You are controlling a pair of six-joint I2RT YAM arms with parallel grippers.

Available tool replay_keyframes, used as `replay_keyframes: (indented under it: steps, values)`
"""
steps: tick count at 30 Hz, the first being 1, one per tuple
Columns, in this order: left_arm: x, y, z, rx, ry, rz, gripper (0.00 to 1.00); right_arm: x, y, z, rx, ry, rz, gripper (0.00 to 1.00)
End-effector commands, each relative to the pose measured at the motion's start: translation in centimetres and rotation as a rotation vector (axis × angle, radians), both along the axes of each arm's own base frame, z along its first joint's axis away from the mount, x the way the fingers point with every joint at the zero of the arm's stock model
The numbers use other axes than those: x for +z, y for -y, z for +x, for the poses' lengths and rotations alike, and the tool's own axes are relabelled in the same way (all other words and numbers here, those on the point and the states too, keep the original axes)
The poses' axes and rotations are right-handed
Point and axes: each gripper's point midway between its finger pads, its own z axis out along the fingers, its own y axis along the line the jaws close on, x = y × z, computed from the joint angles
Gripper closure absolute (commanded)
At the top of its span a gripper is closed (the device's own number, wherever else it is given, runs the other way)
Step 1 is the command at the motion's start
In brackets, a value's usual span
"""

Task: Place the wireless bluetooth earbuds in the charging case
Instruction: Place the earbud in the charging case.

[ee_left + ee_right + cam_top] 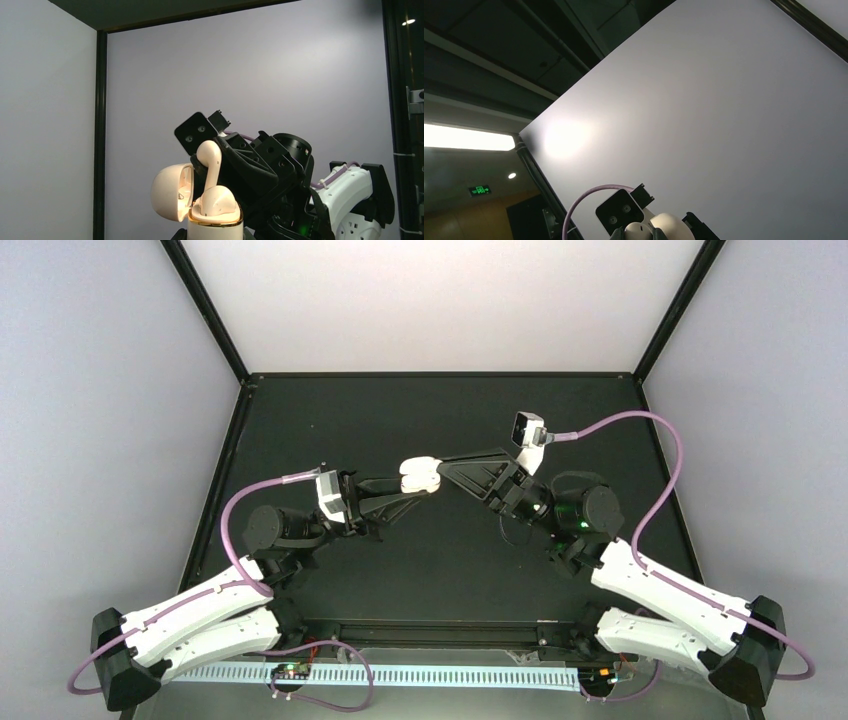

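Note:
The pale beige charging case (pixel 420 477) is held above the table's middle, between both grippers. My left gripper (pixel 403 492) is shut on it. In the left wrist view the case body (pixel 215 229) has a gold rim and its lid (pixel 170 192) hangs open to the left. One beige earbud (pixel 220 200) sits in the case. My right gripper (pixel 441 469) is shut on a second beige earbud (pixel 210 154), stem down at the case's opening. The right wrist view shows this earbud's head (pixel 638 230) between my fingertips (pixel 617 234). No other earbuds are in view.
The black table mat (pixel 440 410) lies inside an enclosure with white walls and black frame posts (pixel 205 310). Purple cables (pixel 660 455) loop from both wrists. The left wrist camera (pixel 620 212) shows close ahead in the right wrist view.

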Motion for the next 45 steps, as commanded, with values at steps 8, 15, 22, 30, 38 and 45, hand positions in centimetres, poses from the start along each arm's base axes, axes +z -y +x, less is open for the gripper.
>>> replay_keyframes:
  steps: [8, 15, 22, 30, 38, 45]
  values:
    - [2.9, -1.5, -1.5, -0.004, 0.067, -0.083, 0.98, -1.6, -0.1, 1.2, -0.07, -0.035, -0.06, 0.91]
    - [2.5, -1.3, -1.2, 0.008, 0.061, -0.072, 0.98, -1.1, 0.2, 0.9, -0.064, -0.024, -0.029, 0.92]
    - [2.1, -1.3, -0.6, 0.054, 0.07, -0.063, 0.98, 0.3, 1.6, 0.4, -0.089, 0.004, 0.019, 0.92]
    - [2.4, -1.3, 0.1, 0.104, 0.078, -0.065, 0.98, 2.0, 2.2, -0.4, -0.077, 0.046, 0.065, 0.92]
    - [1.9, -0.5, 0.5, 0.114, 0.064, -0.047, 0.98, 2.7, 2.0, -0.7, -0.057, 0.073, 0.084, 0.92]
    - [1.9, -0.3, 0.3, 0.108, 0.068, -0.048, 0.98, 2.3, 1.6, -0.3, -0.071, 0.067, 0.065, 0.92]
